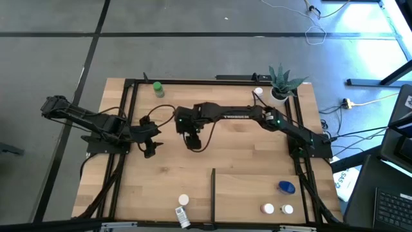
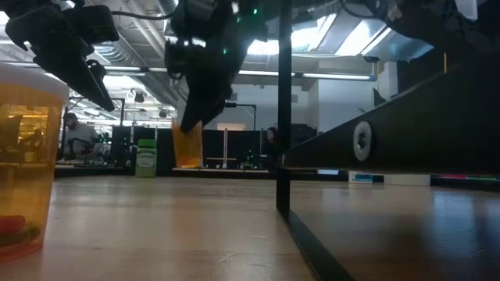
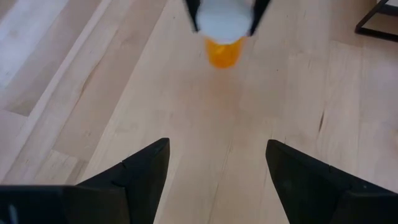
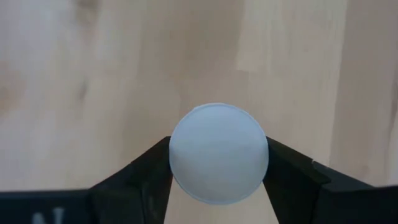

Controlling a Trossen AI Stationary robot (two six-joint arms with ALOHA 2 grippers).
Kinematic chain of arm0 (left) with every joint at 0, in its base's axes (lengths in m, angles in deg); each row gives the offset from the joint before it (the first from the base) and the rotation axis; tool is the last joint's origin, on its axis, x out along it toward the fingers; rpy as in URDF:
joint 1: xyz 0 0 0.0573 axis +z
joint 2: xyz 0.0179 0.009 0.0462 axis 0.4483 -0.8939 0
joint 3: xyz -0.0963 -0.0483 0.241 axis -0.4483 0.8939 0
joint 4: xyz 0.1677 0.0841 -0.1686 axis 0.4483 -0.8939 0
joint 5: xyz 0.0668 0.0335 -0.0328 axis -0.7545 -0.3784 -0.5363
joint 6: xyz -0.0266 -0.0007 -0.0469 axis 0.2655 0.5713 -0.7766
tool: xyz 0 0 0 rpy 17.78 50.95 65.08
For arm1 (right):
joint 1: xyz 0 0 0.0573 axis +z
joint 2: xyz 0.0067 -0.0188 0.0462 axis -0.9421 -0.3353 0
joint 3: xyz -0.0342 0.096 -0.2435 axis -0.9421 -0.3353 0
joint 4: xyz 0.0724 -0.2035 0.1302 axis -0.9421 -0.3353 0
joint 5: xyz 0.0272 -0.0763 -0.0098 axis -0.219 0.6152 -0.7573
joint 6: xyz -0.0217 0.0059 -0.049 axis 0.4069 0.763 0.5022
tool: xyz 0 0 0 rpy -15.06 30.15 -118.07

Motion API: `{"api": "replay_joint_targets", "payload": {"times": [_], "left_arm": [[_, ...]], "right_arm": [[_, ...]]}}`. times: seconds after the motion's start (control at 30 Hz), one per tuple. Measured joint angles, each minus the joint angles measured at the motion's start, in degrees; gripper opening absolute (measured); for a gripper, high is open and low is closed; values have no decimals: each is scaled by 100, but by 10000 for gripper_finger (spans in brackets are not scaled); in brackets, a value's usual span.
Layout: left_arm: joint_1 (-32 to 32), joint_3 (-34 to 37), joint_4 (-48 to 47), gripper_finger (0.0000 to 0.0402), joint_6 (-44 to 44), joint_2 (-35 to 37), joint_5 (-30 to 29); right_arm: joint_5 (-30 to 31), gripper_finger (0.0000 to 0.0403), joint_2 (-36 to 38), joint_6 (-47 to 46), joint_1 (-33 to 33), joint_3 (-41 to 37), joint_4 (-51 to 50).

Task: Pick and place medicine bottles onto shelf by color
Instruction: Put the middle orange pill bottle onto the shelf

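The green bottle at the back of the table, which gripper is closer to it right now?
Left. The left gripper, open and empty, sits nearly straight in front of the green bottle. The right gripper is farther toward the table's middle, closed on an orange white-capped bottle.

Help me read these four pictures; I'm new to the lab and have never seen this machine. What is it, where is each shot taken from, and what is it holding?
It is a robot with two dark arms over a wooden table. One picture looks straight down, one looks level across the tabletop, and two come from cameras on the wrists. The right gripper, near the table's middle, is closed on a white-capped orange bottle. The left gripper waits open beside it, empty. Also on the table: a green bottle, a blue bottle, several white-capped bottles, a potted plant and a black divider bar.
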Motion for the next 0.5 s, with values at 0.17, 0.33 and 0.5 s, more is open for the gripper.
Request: {"api": "replay_joint_targets", "payload": {"times": [0.17, 0.33, 0.5], "left_arm": [[0, 0, 1, 261, 0, 0, 0], [0, 0, 4, 261, 2, 0, 2], [0, 0, 2, 261, 2, 0, 0]], "right_arm": [[152, 212, 377, -131, 159, -2, -232], [531, 217, 737, -357, 320, 2, -517], [564, 214, 1150, -710, 504, 4, -683]]}}
